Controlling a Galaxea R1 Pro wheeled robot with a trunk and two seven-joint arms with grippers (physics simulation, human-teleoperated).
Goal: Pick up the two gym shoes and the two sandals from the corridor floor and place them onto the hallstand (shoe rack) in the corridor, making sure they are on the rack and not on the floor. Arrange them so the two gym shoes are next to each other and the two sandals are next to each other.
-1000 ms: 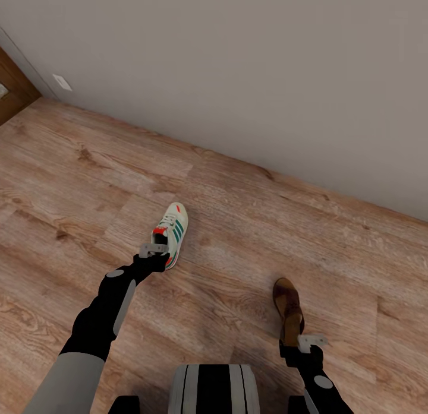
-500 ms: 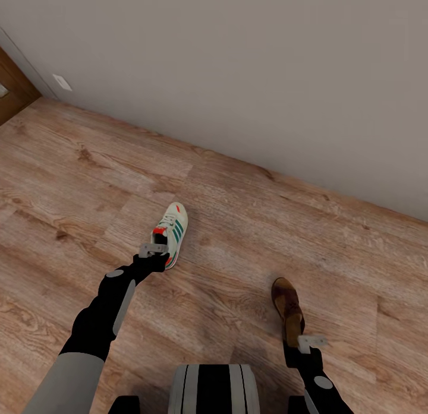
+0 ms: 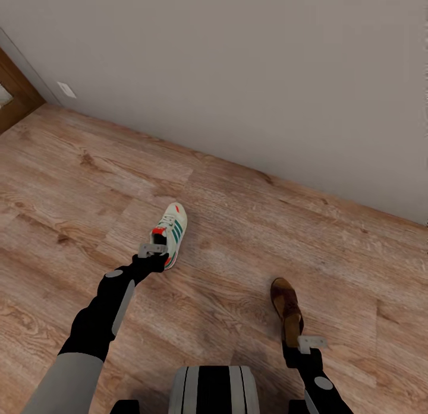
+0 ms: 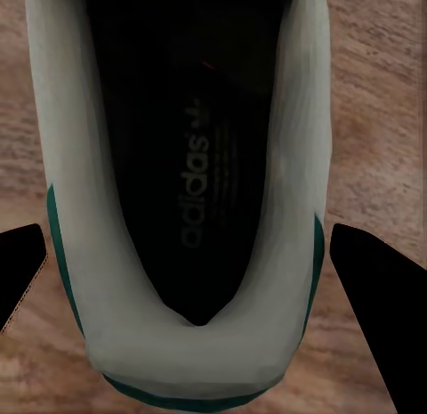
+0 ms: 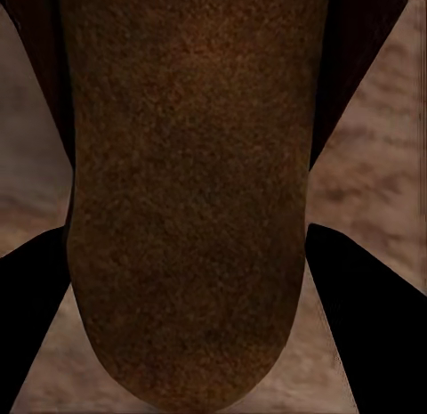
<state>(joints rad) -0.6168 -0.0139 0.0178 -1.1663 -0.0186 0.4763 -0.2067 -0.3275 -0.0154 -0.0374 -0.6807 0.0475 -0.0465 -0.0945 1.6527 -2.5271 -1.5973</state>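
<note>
The left gripper (image 3: pixel 153 248) pinches the heel of a sneaker (image 3: pixel 171 232), toe pointing at the wall (image 3: pixel 238 75). Further from the wall, to the right, the right gripper (image 3: pixel 309 343) pinches a sandal's (image 3: pixel 288 310) heel above the floor (image 3: pixel 238 236)

Left gripper (image 3: pixel 153 248) covering the gym shoe's (image 3: pixel 171 231) heel, right gripper (image 3: pixel 310 343) hiding the sandal's (image 3: pixel 288 307) heel, jaws' grip staying unclear, door frame (image 3: pixel 15 99) being cropped at the edge
</note>
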